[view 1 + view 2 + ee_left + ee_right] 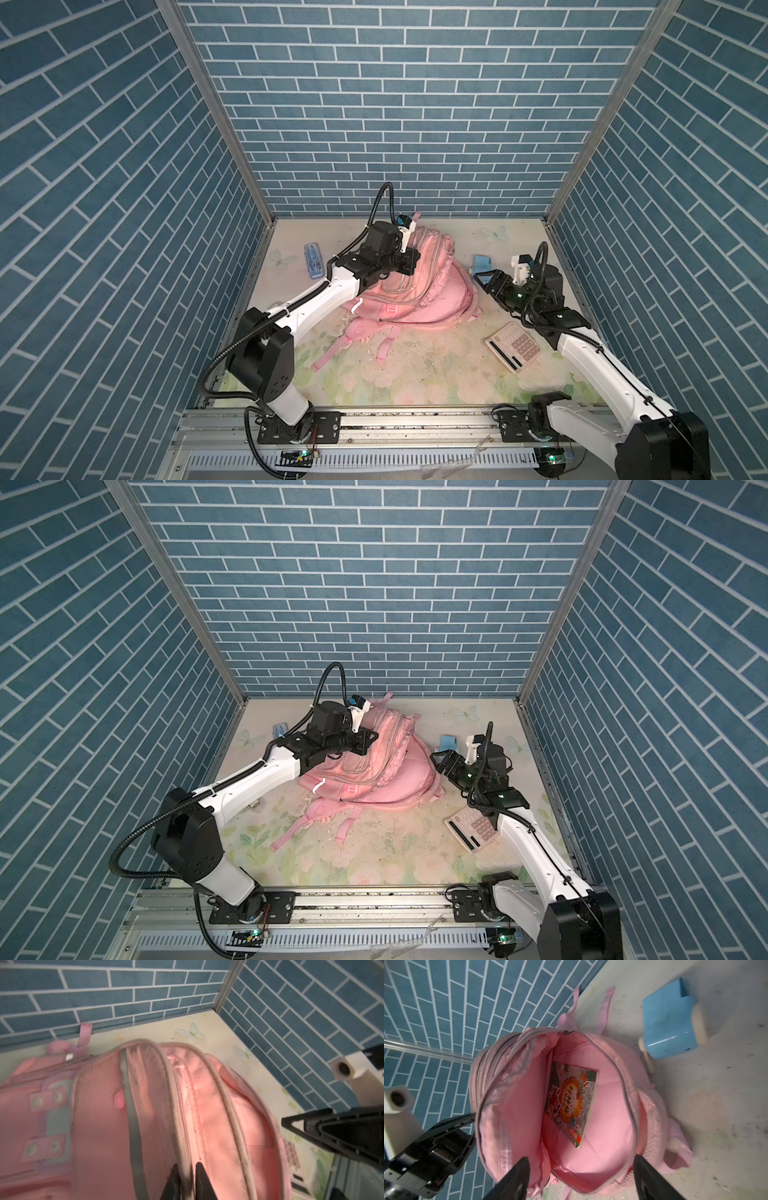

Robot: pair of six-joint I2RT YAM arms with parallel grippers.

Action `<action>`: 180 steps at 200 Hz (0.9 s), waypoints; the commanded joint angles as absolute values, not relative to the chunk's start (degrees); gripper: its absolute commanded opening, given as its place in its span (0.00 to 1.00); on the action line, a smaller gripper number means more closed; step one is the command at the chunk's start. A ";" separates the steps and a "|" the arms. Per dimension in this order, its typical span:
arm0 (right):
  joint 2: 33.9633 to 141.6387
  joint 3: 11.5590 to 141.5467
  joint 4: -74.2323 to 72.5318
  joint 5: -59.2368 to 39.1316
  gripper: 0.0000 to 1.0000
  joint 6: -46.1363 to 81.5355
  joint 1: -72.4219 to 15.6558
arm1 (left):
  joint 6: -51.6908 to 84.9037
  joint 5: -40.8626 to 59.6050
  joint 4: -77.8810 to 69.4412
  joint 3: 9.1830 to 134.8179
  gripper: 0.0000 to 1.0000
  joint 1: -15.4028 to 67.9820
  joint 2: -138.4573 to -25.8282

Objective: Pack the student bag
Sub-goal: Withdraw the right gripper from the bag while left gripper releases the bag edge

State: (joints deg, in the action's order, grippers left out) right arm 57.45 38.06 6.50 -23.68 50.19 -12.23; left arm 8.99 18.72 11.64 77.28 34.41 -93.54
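While student bag (612, 1105) gapes just before right gripper (581, 1157), jaws wide, empty | left gripper (187, 1164) straddles its rim, grip unclear.

The student bag (415, 291) lies mid-desk (415, 374), toward the back wall (399, 124), with a book (572, 1103) inside its open main compartment. My left pincer (187, 1165) straddles the bag's rim on its left side. My right pincer (581, 1157) hangs just right of the bag. A flat case (313, 261) lies behind and left of the bag, a small gadget (482, 264) just behind my right pincer, and a calculator (515, 347) at the front right, well apart from the bag.
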 commanded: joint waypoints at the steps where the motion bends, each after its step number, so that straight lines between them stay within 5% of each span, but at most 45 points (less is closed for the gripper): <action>1: 55.59 37.63 12.09 -21.19 0.78 46.25 -11.87 | -7.56 23.07 18.39 80.96 0.34 34.23 -92.93; 37: 55.04 34.65 10.31 -23.05 0.78 47.46 -11.84 | -24.09 18.06 20.61 76.02 0.50 33.89 -87.97; 98: 63.78 31.11 1.61 -31.03 0.76 51.33 -13.67 | -50.72 11.72 25.84 61.13 0.50 29.61 -80.07; 180: 79.54 32.08 -10.18 -38.71 0.53 51.44 -15.55 | -57.96 6.35 22.47 44.68 0.51 25.47 -74.68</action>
